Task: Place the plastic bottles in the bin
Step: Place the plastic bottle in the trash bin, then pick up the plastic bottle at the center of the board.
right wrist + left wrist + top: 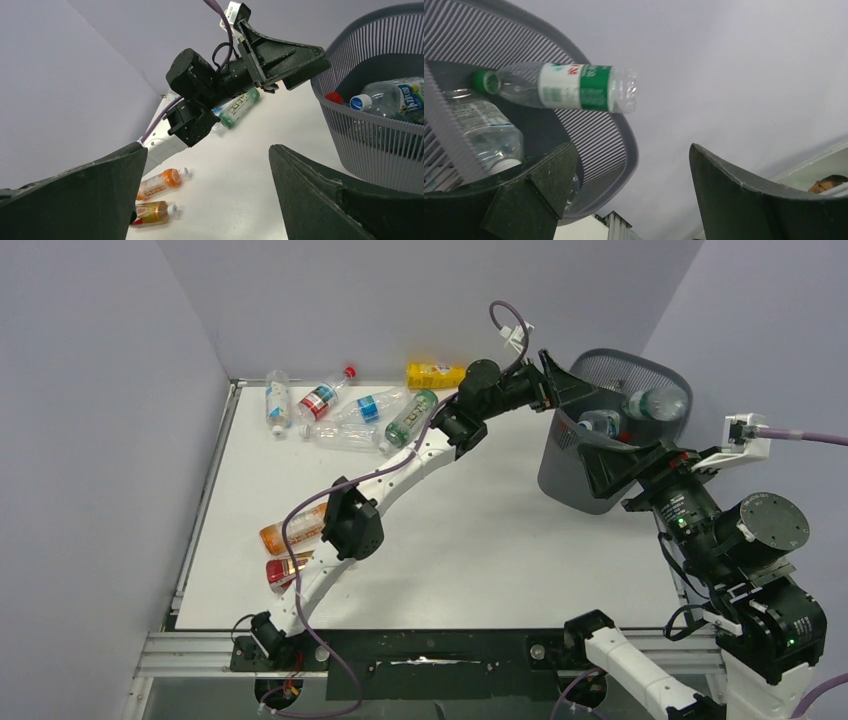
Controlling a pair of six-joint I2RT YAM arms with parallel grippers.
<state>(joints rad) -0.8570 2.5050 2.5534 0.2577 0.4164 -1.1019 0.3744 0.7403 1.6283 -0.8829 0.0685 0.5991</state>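
Presently eight small plastic bottles (pixel 410 418) are lying on the white worktop (pixel 480 540); left pincer (pixel 631 152) and right pincer (pixel 207 147) are gaping wide, empty, by one dark grey mesh bin (pixel 562 478).

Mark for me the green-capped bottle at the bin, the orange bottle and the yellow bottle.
green-capped bottle (pixel 574 87), left wrist view, on its green-and-white label
orange bottle (pixel 160 183), right wrist view, mid-body
yellow bottle (pixel 435 375), top external view, mid-body

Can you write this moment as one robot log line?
left gripper: open at bin rim | green-label bottle: falling into bin | right gripper: open, empty
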